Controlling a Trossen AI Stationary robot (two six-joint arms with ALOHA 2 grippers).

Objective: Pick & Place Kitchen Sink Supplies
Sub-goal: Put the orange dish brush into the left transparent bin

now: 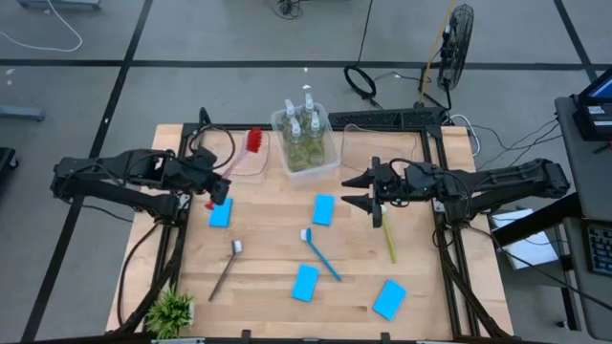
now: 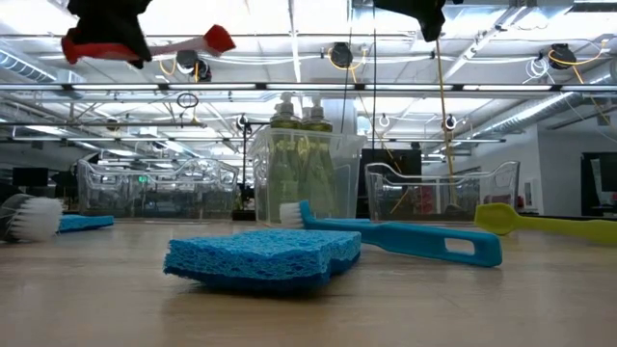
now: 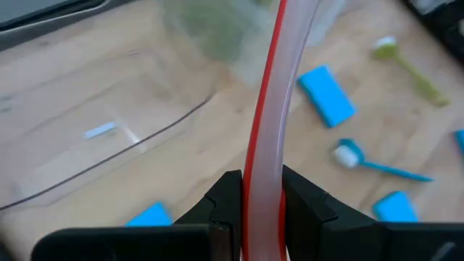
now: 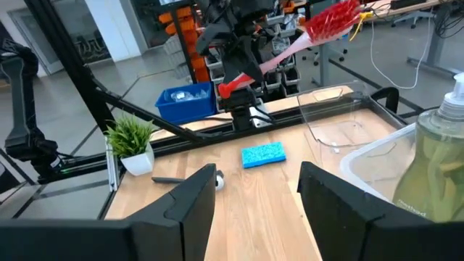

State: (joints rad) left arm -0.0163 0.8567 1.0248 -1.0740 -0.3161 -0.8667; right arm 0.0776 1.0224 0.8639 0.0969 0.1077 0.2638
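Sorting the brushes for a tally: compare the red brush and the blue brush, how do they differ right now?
The red brush is held off the table in the left pincer, shut on its handle; the blue brush lies flat on the table, touched by no pincer. The red brush's bristles are red and reach over a clear bin; the blue brush's head is white and lies among the sponges. Both are thin and long-handled.

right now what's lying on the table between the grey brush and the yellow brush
In the high view, the blue brush lies between the grey brush and the yellow brush, head toward the middle of the table, with a blue sponge just below it.
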